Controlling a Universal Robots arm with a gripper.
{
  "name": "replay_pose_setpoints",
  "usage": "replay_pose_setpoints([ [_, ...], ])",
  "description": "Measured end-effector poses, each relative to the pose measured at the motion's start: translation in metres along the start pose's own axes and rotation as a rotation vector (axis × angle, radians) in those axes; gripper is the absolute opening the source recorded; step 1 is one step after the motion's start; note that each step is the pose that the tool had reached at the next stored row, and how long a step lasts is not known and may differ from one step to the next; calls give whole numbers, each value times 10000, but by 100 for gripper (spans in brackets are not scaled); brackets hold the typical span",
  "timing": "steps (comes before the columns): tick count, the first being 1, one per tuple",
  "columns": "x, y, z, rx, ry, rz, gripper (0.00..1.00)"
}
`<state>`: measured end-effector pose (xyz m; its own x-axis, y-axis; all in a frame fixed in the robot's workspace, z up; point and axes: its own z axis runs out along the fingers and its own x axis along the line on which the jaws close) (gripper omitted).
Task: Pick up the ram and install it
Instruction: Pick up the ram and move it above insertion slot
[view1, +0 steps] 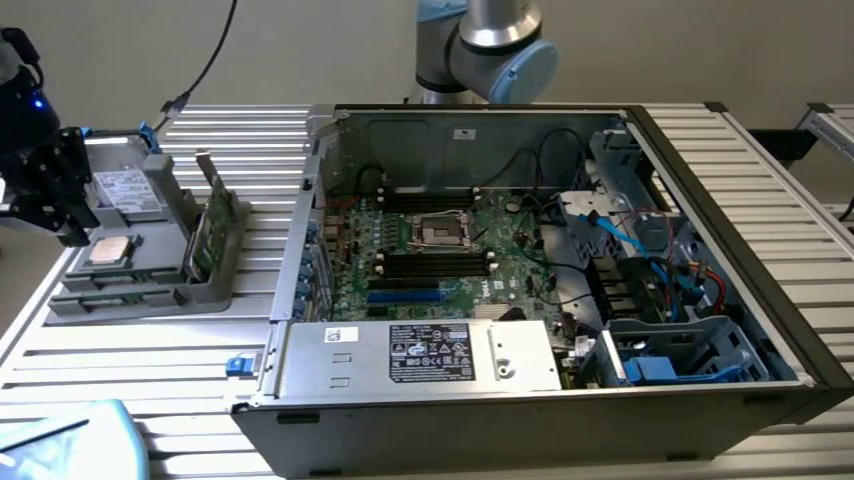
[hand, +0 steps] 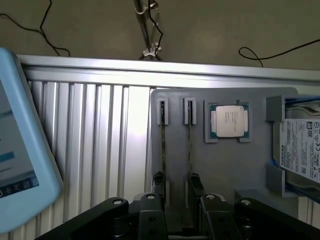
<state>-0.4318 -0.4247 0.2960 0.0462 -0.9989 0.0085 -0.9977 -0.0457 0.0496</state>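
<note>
thin green ram (view1: 211, 235) stands on edge in grey tray (view1: 134, 298).

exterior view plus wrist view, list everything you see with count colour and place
ram: two, green, on edge in tray slots, side by side
processor chip: one, silver, flat on tray beside the ram
drive: one, grey with white label, on tray
tray: one, grey, on table, exterior view's left
computer case: one, black, open, centre
motherboard: one, dark green, inside case
power supply: one, silver, case's near edge
device: one, light blue, exterior view's lower left
table: one, silver, ribbed
arm: one, grey and blue, behind case
claw: one, black, over tray
</note>
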Motion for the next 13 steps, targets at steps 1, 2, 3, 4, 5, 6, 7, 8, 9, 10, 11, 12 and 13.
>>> replay_pose_setpoints([
  [1,-1,4,18,0,0,-2,33],
  [2,-1,8,37,1,0,-5,33],
  [3,-1,11,54,0,0,-7,33],
  [4,-2,15,73,0,0,-10,33],
  [5,-2,18,92,1,1,-15,33],
  [6,-2,21,111,0,1,-21,33],
  [7,-2,24,129,0,2,-29,33],
  [8,-1,25,147,0,2,-39,33],
  [9,2,27,166,1,2,-53,33],
  [10,5,28,184,1,2,-68,33],
  [11,11,27,202,2,2,-85,33],
  [12,18,27,220,1,2,-101,33],
  [13,27,27,239,0,2,-116,33],
])
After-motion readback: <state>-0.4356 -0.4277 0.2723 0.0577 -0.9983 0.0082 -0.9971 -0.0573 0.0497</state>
